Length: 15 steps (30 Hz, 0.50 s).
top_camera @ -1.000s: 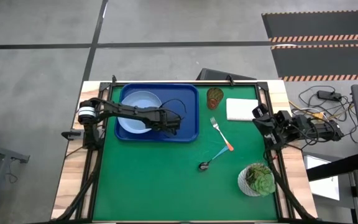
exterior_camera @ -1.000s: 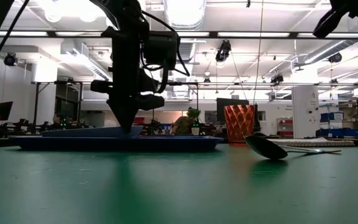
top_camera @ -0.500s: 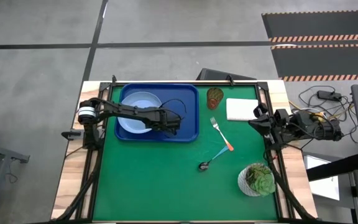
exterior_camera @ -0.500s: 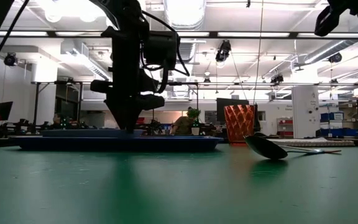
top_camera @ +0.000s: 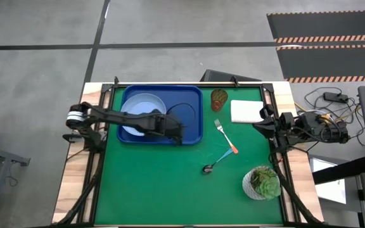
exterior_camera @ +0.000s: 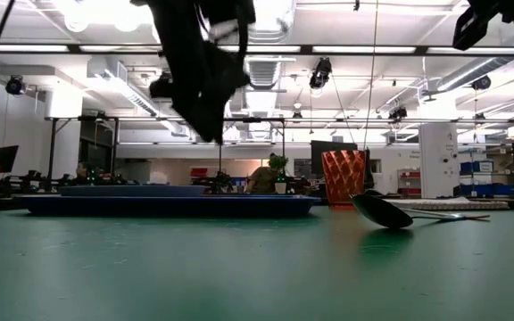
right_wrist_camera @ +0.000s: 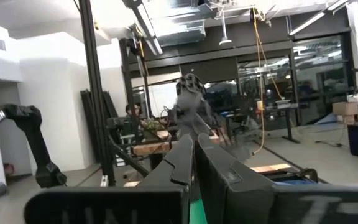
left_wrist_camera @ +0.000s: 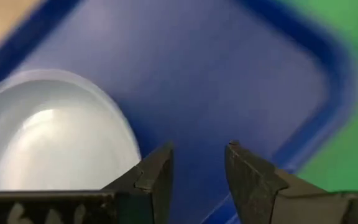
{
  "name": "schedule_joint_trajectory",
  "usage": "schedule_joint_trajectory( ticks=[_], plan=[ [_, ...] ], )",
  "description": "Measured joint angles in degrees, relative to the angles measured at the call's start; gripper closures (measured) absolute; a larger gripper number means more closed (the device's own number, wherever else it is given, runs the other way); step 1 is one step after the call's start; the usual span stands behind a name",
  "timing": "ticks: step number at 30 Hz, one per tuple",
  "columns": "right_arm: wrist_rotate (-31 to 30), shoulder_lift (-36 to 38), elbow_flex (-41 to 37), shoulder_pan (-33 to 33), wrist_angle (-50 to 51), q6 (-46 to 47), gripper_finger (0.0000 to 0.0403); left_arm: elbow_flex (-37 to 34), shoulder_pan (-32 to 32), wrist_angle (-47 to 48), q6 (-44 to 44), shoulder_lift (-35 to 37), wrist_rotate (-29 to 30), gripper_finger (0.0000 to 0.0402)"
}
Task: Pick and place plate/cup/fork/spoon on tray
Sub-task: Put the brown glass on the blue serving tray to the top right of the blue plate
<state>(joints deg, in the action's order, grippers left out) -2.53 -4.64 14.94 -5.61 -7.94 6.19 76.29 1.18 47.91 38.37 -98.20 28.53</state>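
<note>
The pale blue plate [top_camera: 142,114] lies flat in the left half of the dark-blue tray [top_camera: 192,104], also seen in the left wrist view as plate [left_wrist_camera: 55,143] and tray [left_wrist_camera: 241,74]. My left gripper [top_camera: 180,135] hangs open above the tray's near right part, fingers [left_wrist_camera: 157,171] apart with nothing between them. It is raised clear in the low view [exterior_camera: 211,132]. The amber cup [top_camera: 219,99] stands right of the tray. The orange-handled fork [top_camera: 225,137] and blue-handled spoon [top_camera: 214,162] lie on the green mat. My right gripper [top_camera: 260,124] waits shut at the table's right edge.
A white pad [top_camera: 246,111] lies at the far right. A white pot with a succulent [top_camera: 262,182] stands at the near right. The mat's near left part is bare green. People and equipment show in the room behind the table.
My left gripper has opened and risen from the tray floor, tipping as it lifted and drifting slightly to the right. The plate has settled flat in the tray.
</note>
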Motion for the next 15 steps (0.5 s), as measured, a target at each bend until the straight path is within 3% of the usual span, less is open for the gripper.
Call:
schedule_joint_trajectory(
  ticks=[4,7,11,15],
  plan=[
    [0.0,-0.1,0.0,0.0,0.7,-0.9,0.0394,-0.7,3.4,-4.5,-6.6,4.1,3.1,0.0279],
    [-0.5,-0.5,-0.1,0.0,1.8,-1.0,0.0394,-2.7,6.4,-13.6,-17.1,7.4,3.5,0.0279],
    [-2.6,-1.7,-0.1,0.0,3.9,-1.8,0.0394,-9.4,11.1,-32.8,-33.2,11.6,2.4,0.0279],
    [-5.3,-3.9,-0.4,0.0,7.1,0.6,0.0394,-17.9,13.8,-50.4,-43.9,16.6,-0.5,0.0279]
  ],
)
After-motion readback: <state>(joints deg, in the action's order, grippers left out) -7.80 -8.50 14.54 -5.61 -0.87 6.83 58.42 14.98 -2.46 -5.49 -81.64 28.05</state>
